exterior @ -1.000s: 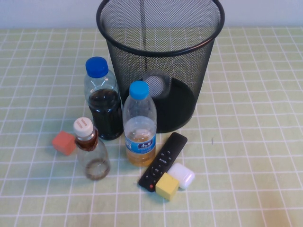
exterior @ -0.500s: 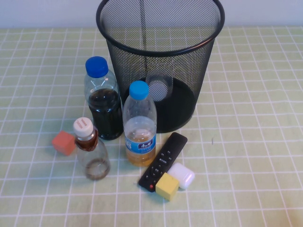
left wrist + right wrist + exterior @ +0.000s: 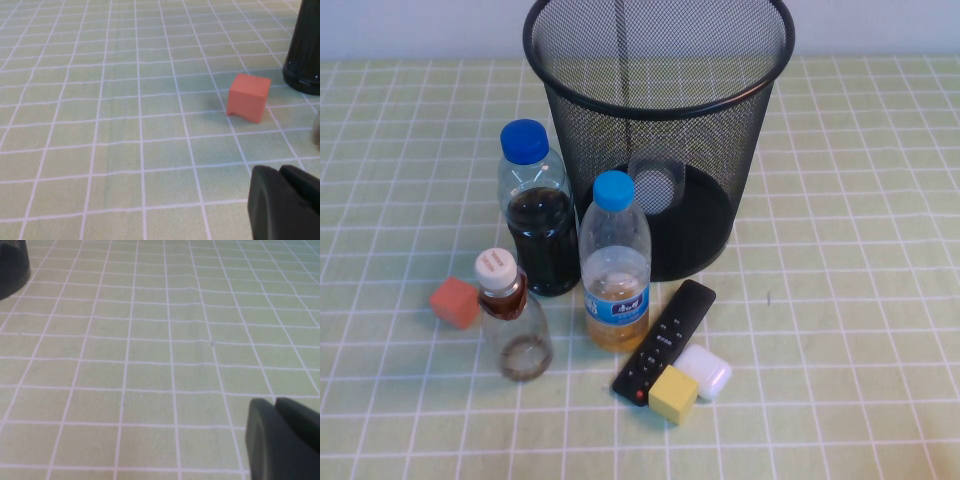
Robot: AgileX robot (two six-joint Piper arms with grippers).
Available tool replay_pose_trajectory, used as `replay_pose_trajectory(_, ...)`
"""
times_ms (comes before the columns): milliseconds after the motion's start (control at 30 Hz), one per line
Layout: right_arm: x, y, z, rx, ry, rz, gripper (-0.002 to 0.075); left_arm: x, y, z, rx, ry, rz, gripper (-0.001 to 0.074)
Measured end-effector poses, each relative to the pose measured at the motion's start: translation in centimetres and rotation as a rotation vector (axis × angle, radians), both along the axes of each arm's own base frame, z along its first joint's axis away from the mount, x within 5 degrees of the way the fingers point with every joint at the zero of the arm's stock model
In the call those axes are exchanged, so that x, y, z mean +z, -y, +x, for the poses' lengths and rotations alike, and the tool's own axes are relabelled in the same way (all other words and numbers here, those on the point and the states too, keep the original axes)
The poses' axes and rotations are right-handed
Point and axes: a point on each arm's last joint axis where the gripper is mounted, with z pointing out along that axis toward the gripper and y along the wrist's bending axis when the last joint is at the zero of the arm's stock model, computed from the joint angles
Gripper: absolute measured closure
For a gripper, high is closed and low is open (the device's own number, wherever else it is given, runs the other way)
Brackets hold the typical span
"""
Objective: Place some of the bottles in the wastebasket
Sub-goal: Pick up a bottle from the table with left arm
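Clear plastic makes the small bottle (image 3: 513, 320) likely light and a little slippery; it holds only a brown residue at the bottom and could tip or squash if squeezed hard, so the stiffer shoulder just under its white cap looks the best place to grip. It stands upright near the red block (image 3: 454, 302), in front of the dark bottle (image 3: 535, 215) and beside the amber bottle (image 3: 614, 268). Behind them stands the basket (image 3: 660, 140), with a clear cup (image 3: 655, 182) showing through its mesh. The left gripper (image 3: 287, 202) hovers low over the cloth near the block, the right gripper (image 3: 285, 435) over bare cloth; each is only partly in view, so I cannot tell their opening.
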Motion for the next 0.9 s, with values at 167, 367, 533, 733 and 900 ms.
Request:
replay_pose_trajectory(167,0.0,0.0,0.0,0.0,0.0,0.0,0.0733,0.0,0.0,0.0,0.0,0.0,0.0,0.0739)
replay_pose_trajectory(367,0.0,0.0,0.0,0.0,0.0,0.0,0.0733,0.0,0.0,0.0,0.0,0.0,0.0,0.074)
replay_pose_trajectory(533,0.0,0.0,0.0,0.0,0.0,0.0,0.0734,0.0,0.0,0.0,0.001,0.001,0.007,0.074)
replay_pose_trajectory(733,0.0,0.0,0.0,0.0,-0.002,0.0,0.0734,0.8,0.2,0.2,0.016,0.074,-0.156,0.074)
replay_pose_trajectory(900,0.0,0.0,0.0,-0.001,-0.002,0.002,0.0734,2.3,0.1,0.3,0.043,0.212,-0.381,0.074)
